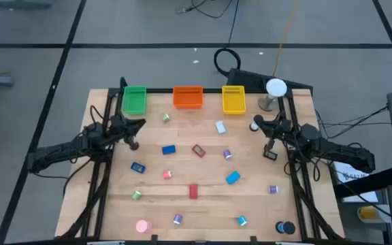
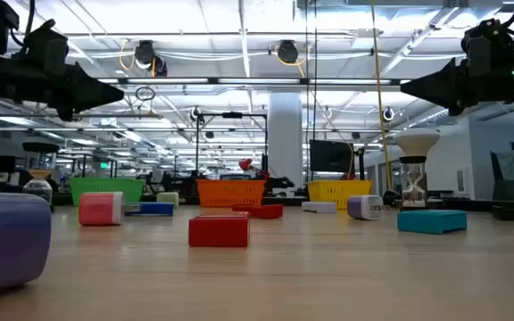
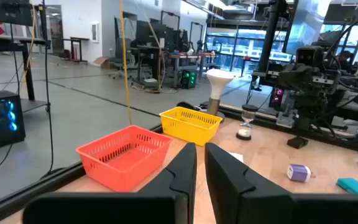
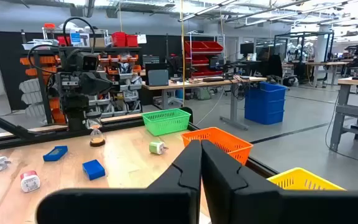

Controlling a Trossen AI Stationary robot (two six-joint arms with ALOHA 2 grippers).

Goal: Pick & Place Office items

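Purple roll (image 2: 7, 241) at the worktop's (image 1: 203, 204) near edge, office items (image 1: 197, 150) scattered loose across the boards below the orange tray (image 1: 188, 97); left gripper (image 1: 141, 123) nearly closed, empty, beside the green tray (image 1: 134, 100); right gripper (image 1: 253, 125) closed, empty, below the yellow tray (image 1: 233, 100).
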